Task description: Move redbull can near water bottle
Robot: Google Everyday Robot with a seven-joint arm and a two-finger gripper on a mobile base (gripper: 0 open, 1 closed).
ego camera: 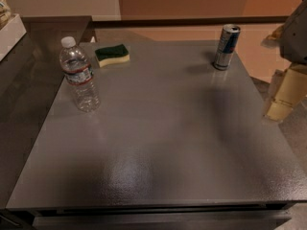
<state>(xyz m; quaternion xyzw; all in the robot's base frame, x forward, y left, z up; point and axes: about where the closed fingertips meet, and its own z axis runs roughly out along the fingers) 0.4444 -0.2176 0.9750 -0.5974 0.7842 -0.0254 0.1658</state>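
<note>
The redbull can (227, 47) stands upright near the far right corner of the grey table (158, 143). The water bottle (79, 76), clear with a white cap and a label band, stands upright at the left side of the table. My gripper (284, 95) hangs at the right edge of the view, just off the table's right side, below and to the right of the can and apart from it. It holds nothing that I can see.
A green and yellow sponge (112, 55) lies at the far left of the table, behind the bottle. A dark counter (33, 37) adjoins the table on the left, with a white object (9, 30) on it.
</note>
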